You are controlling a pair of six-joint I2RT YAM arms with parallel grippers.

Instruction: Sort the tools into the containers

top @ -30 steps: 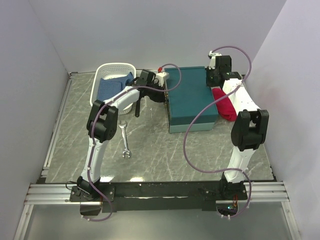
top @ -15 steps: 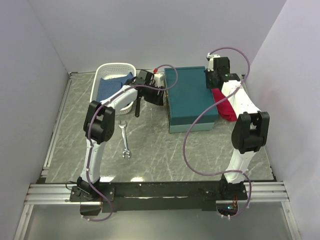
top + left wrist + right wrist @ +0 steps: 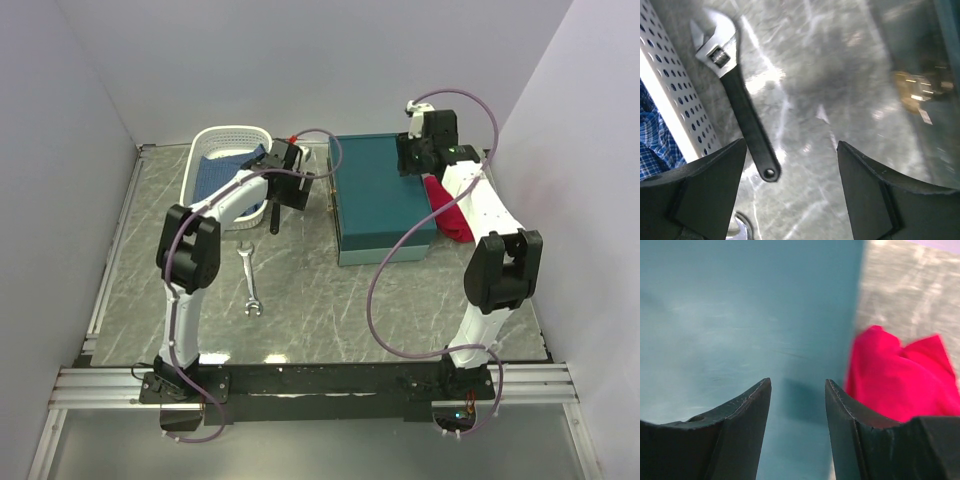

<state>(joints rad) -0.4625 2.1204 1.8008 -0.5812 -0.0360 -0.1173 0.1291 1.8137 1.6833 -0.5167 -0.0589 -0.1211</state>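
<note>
The teal box point(image 3: 383, 200) stands at the back with its lid down. My left gripper point(image 3: 289, 192) hangs open just left of it, over the table, nothing between its fingers point(image 3: 705, 185). Under it lies the dark-handled wrench point(image 3: 742, 112), close beside the basket; in the top view the wrench point(image 3: 270, 214) shows below the wrist. The silver spanner point(image 3: 250, 281) lies nearer the front, and its end point(image 3: 741, 229) peeks in by the left finger. My right gripper point(image 3: 798, 386) is open above the teal lid point(image 3: 740, 315), near its right edge, holding nothing.
A white perforated basket point(image 3: 205, 150) holding a blue checked cloth point(image 3: 218, 172) sits at the back left; its wall point(image 3: 675, 110) runs close to the wrench. A red cloth point(image 3: 450, 208) lies right of the box, also seen as the red cloth point(image 3: 902, 377) by the right finger.
Both grippers have gone from shut to open. My left gripper has drawn back leftwards from the box's left edge. The right gripper has shifted a little left over the lid.
</note>
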